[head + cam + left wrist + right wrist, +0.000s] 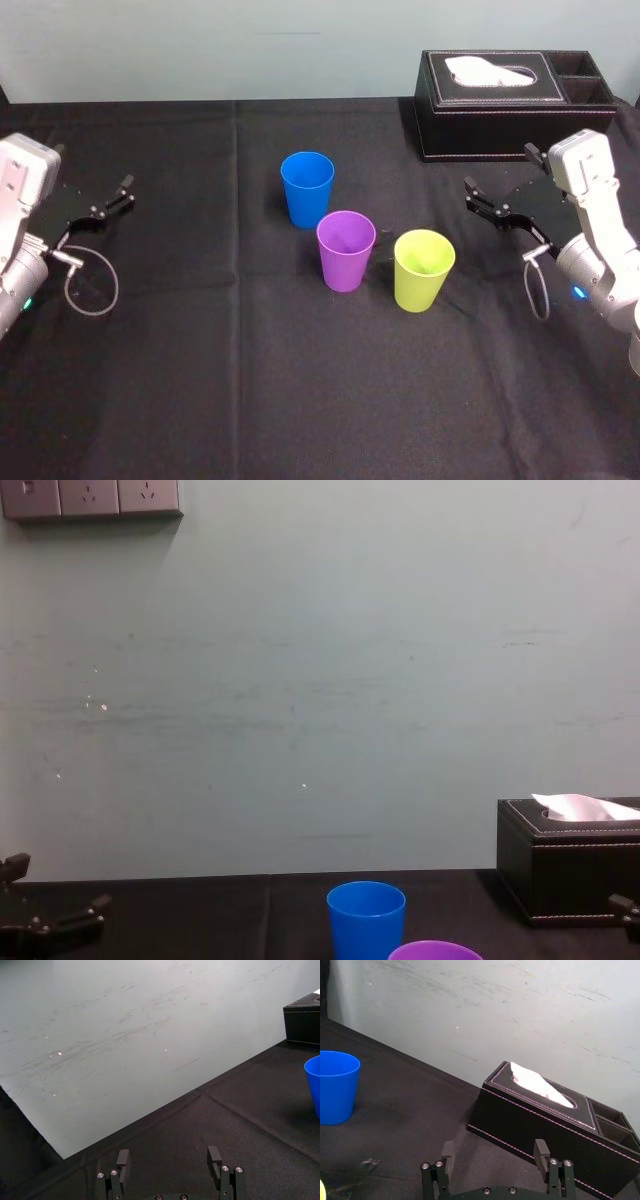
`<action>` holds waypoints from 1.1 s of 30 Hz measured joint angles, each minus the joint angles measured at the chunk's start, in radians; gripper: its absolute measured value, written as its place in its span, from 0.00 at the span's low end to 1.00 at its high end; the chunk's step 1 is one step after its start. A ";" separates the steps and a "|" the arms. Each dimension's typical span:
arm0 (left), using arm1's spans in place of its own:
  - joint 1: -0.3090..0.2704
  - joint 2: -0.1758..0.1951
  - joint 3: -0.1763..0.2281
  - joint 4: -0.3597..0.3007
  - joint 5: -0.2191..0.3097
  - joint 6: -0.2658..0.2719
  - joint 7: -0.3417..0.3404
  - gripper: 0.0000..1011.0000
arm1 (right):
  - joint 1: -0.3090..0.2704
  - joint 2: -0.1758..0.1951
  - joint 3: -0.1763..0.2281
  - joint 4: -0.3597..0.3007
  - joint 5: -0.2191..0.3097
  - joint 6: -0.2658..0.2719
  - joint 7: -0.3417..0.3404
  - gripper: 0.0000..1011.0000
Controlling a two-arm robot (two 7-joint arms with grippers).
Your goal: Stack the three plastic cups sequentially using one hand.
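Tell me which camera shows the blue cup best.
The head view: the blue cup stands whole and upright behind the purple cup and yellow-green cup. The right wrist view shows it from the side, cut at the edge; the chest view, its upper part; the left wrist view, a sliver.

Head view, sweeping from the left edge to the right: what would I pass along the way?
left gripper → blue cup → purple cup → yellow-green cup → right gripper. The black tissue box at the back spans the last two, so it has no clear place in the order.
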 joint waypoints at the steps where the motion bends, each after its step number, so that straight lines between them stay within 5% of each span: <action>1: 0.000 0.000 0.000 0.000 0.000 0.000 0.000 1.00 | 0.000 0.000 0.000 0.000 0.000 0.000 0.000 0.99; 19: 0.000 0.000 0.000 0.000 0.000 0.000 0.000 1.00 | 0.000 -0.008 0.009 0.000 0.002 0.000 0.013 0.99; 33: 0.000 0.000 0.000 0.000 0.000 0.000 0.000 1.00 | -0.120 0.022 0.108 -0.119 0.112 0.026 0.083 0.99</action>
